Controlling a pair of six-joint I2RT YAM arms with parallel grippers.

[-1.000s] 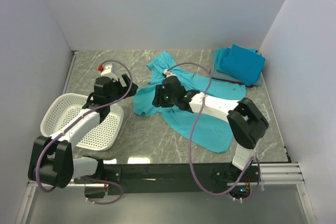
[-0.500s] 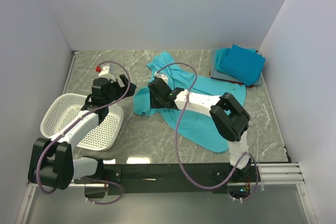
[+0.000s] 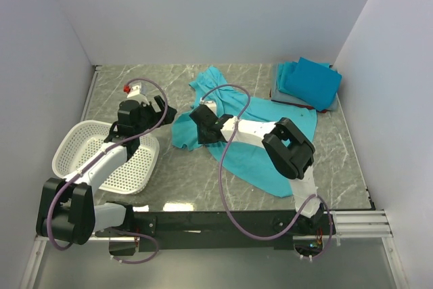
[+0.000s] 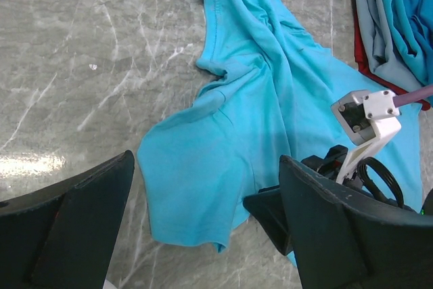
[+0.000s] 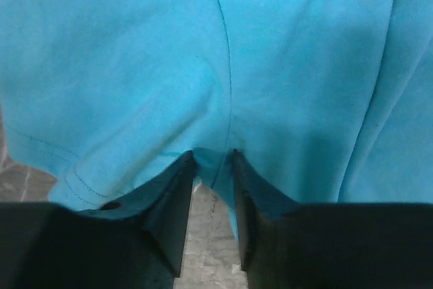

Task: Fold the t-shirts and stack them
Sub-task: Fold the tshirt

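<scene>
A bright teal t-shirt (image 3: 270,147) lies crumpled and spread across the middle of the table, also visible in the left wrist view (image 4: 223,147) and filling the right wrist view (image 5: 270,65). My right gripper (image 3: 201,139) is down at the shirt's near-left edge. Its jaws (image 5: 213,157) stand narrow, with a fold of that edge between the fingertips and bare table showing in the gap behind. My left gripper (image 3: 160,107) hovers wide open left of the shirt, holding nothing (image 4: 206,167). A stack of folded t-shirts (image 3: 308,82) sits at the back right: teal on top, grey-blue and red beneath.
A white perforated basket (image 3: 74,143) stands at the left under the left arm. The right arm's purple cable (image 3: 237,89) loops over the shirt. Walls close in the table on the left, back and right.
The right arm has come down onto the shirt at its near-left edge, and its jaws have narrowed around the cloth. The left arm has stayed still and open.
</scene>
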